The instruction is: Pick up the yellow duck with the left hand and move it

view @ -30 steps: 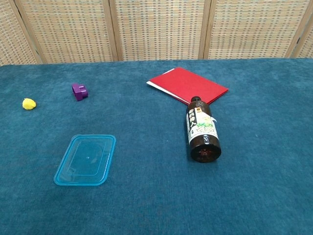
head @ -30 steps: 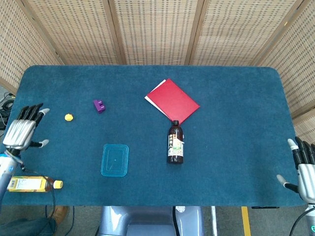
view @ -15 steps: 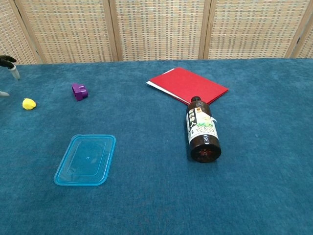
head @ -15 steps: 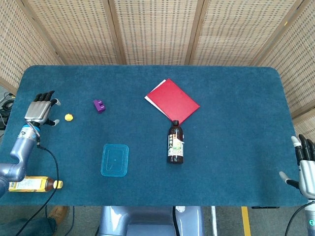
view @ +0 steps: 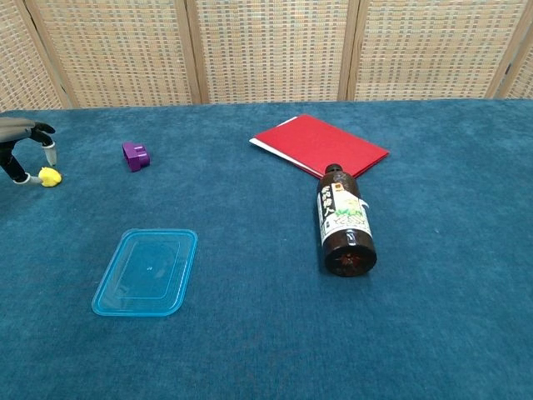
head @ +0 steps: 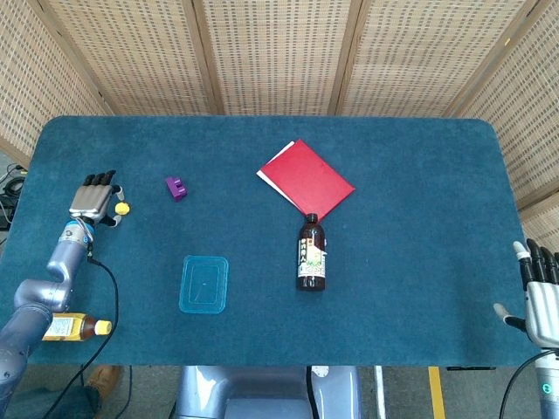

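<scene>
Left robot hand (head: 93,197) has come down and rightward to the desk (head: 419,192) by the small rounded yellow rubber duck (head: 122,209).
Head view: duck lies just right of its spread, empty fingers; the right robot hand (head: 541,301) idles open, far off. Chest view: fingertips (view: 48,148) arch over the duck (view: 50,177), not yet gripping; its heading and long axis are too small to tell.

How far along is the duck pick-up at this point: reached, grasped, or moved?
Done: the left hand has reached the yellow duck near the table's left edge. In hand: its fingers point down right beside the duck, which sits on the cloth, not visibly gripped. Left: closing on it, lifting and moving it. The right hand sits at the far right corner, holding nothing.
</scene>
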Controlling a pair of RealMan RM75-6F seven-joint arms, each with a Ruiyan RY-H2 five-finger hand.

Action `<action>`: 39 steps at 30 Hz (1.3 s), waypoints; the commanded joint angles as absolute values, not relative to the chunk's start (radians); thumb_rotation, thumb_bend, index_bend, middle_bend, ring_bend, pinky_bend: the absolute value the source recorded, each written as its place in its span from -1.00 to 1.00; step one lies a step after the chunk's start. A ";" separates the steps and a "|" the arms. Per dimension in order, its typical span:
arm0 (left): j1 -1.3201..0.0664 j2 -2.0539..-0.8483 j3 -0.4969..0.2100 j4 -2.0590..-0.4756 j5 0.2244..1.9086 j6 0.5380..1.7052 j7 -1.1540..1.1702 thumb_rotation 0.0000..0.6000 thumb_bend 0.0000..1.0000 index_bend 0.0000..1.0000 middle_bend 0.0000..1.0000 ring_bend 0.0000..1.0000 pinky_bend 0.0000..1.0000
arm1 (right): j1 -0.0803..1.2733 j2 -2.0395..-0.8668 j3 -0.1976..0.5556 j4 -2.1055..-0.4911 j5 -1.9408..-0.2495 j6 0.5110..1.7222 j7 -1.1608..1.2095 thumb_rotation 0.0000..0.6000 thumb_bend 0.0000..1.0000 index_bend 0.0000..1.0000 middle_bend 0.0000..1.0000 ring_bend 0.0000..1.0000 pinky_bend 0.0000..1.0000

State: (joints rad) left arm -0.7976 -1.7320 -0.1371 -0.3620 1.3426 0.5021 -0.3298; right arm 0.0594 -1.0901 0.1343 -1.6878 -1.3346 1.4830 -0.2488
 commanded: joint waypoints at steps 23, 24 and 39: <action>-0.822 -1.790 -0.139 -0.252 1.337 0.424 -0.345 1.00 -0.31 0.01 -1.00 -1.00 -1.00 | 0.063 -1.091 0.136 -1.682 -1.323 1.481 -0.233 1.00 -1.00 -1.00 -1.00 -1.00 -1.00; -0.822 -1.789 -0.139 -0.252 1.337 0.424 -0.345 1.00 -0.31 0.02 -1.00 -1.00 -1.00 | 0.064 -1.090 0.136 -1.682 -1.324 1.481 -0.232 1.00 -1.00 -1.00 -1.00 -1.00 -1.00; -0.774 -1.642 -0.130 -0.468 1.389 0.660 -0.438 1.00 -0.30 0.08 -1.00 -1.00 -1.00 | 0.060 -1.077 0.128 -1.699 -1.343 1.488 -0.212 1.00 -1.00 -1.00 -1.00 -1.00 -1.00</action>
State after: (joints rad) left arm -0.7890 -1.6827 -0.1360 -0.4103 1.3700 0.6127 -0.4163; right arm 0.0598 -1.0773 0.1281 -1.6982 -1.3428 1.4875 -0.2122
